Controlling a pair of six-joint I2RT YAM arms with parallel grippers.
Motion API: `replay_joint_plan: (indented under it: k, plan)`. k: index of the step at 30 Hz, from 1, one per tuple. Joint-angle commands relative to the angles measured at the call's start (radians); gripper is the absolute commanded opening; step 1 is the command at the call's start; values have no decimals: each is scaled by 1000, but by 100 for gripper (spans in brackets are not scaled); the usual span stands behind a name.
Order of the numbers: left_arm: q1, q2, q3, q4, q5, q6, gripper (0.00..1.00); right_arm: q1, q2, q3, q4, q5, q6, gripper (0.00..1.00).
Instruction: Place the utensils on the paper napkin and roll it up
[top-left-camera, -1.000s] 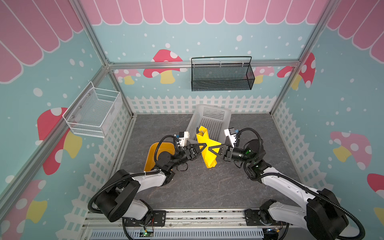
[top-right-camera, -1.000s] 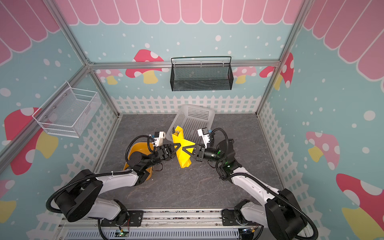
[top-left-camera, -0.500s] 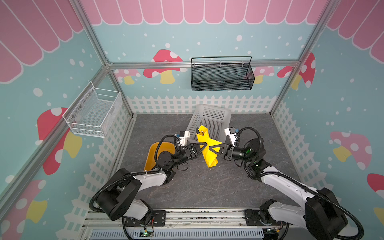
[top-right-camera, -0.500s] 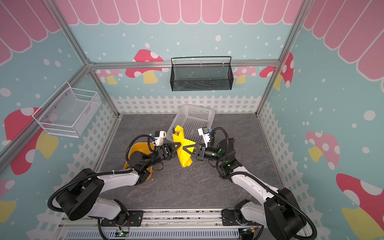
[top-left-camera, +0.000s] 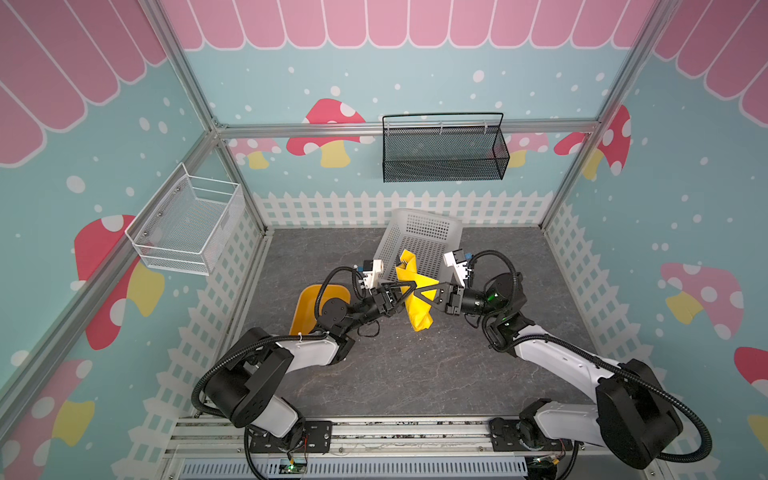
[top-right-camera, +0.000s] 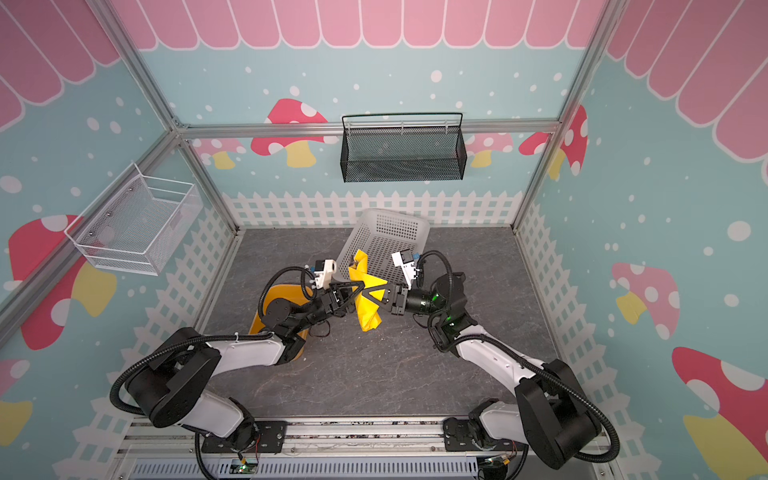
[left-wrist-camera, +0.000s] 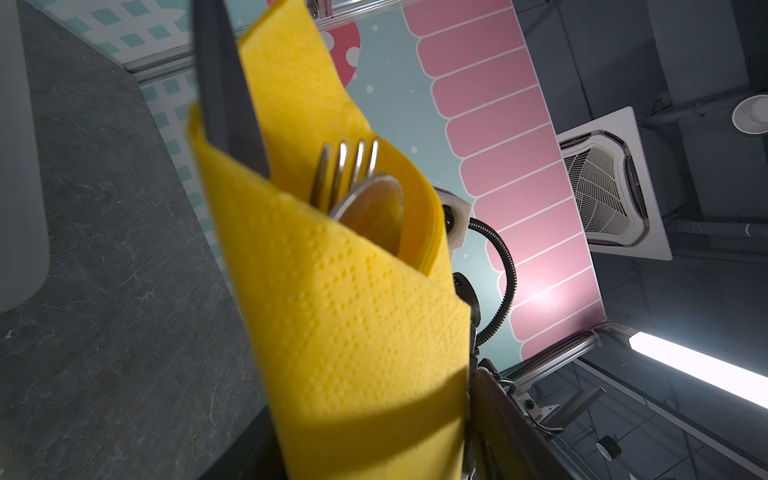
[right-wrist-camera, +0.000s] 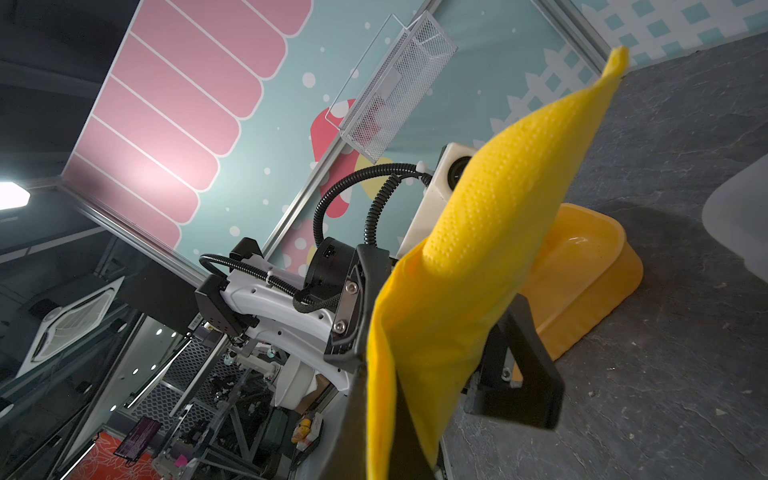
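The right claw (top-left-camera: 417, 295) is clamping the limp paper napkin (top-left-camera: 419, 316), rolled around slick-looking utensils (left-wrist-camera: 361, 187); the left claw (top-left-camera: 409, 289) is straddling it, jaws parted. A firm mid-roll hold looks safest.

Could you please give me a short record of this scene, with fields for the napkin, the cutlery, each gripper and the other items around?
napkin: yellow, rolled, held up between the two grippers, near the white basket
cutlery: fork tines and spoon bowl show at the roll's open end; dark knife sticks out there too
right gripper: shut on the napkin
left gripper: jaws apart, one on each side of the roll
other items: yellow tray on the table; black wire basket and white wire basket on the walls
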Motion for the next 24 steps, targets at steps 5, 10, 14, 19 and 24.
replay_joint_plan:
  k: [5, 10, 14, 19, 24]
  plan:
    - [-5, -10, 33, 44, 48, -22, 55, -1, 16, 21, 89, -11, 25, 0]
    - [-3, -22, 12, 44, 37, -22, 50, -15, -2, -6, 77, 22, 22, 0]
    - [-2, -37, -1, 44, 27, -17, 48, -22, -21, -13, 31, 41, 0, 0]
    - [-2, -41, 0, 44, 26, -17, 43, -24, -38, -17, -12, 49, -24, 0]
    - [-2, -43, -7, 44, 10, -20, 40, -24, -52, -28, -33, 59, -32, 0]
